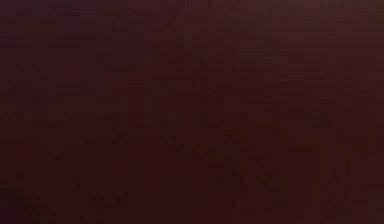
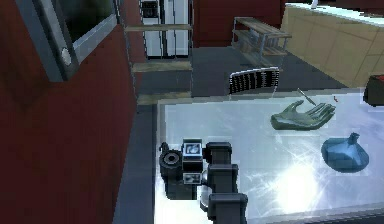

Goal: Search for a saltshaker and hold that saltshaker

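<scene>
The forward view gives a flat dark red-brown wall (image 1: 190, 110) from edge to edge. The arm side view gives the room: a pale glossy surface (image 2: 250, 140) with a grey-green hand figure (image 2: 303, 116) lying on it, palm up, fingers spread.

The arm (image 2: 226, 200) comes up from the bottom edge, below and left of the hand figure. Its claw (image 2: 164, 166) sits well left of the hand figure, at the surface's left edge, beside the two white marker squares (image 2: 190, 150). I cannot tell whether the claw is open or closed, and its far end is too dark to say whether it holds anything.

Just below and right of the hand figure stands a blue dish (image 2: 348, 153) with a raised middle. A thin pale stick (image 2: 306, 97) lies just above the hand figure. A dark rounded thing (image 2: 377, 92) sits to the hand figure's right, cut by the picture's edge.

I cannot tell which, if any, of these shapes is the saltshaker, so I cannot place it against the claw; all of them lie well to the claw's right.

Beyond the hand figure stands a slatted chair (image 2: 254, 80), farther back a fridge (image 2: 165, 28) and a beige counter (image 2: 330, 35). Far left of the hand figure a red wall (image 2: 40, 140) carries a grey-framed panel (image 2: 75, 25)
</scene>
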